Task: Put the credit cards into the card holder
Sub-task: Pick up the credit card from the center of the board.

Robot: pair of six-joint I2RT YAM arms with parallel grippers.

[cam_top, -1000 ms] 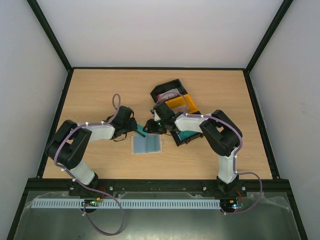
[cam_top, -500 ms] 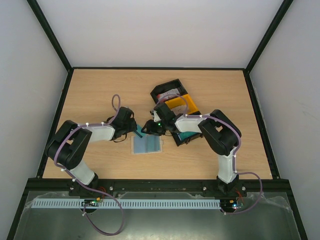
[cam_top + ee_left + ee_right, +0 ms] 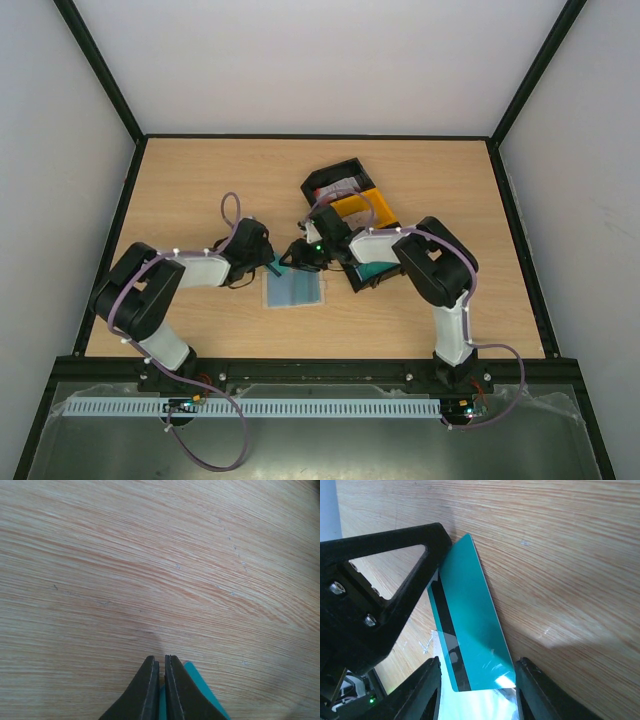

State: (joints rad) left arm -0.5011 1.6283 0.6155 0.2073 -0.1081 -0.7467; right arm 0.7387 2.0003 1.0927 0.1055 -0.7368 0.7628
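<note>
Left tool [image 3: 159,658] has its fingers drawn almost together on the far end of a teal credit card [image 3: 470,625]; a sliver of teal shows in the slit between them. That card, with a dark stripe along one long edge, is tilted up off the wooden counter [image 3: 200,190] and bridges the two tools near the middle. Just nearer the arm bases in the overhead view, the card holder [image 3: 294,290] lies flat on the counter, greyish-blue face up. Right tool [image 3: 479,667] stands partly open with the card's near end between its fingers. One corner touches a finger, but I cannot tell whether they pinch it. Beyond the right tool sits a black-and-yellow tray [image 3: 358,206].
</note>
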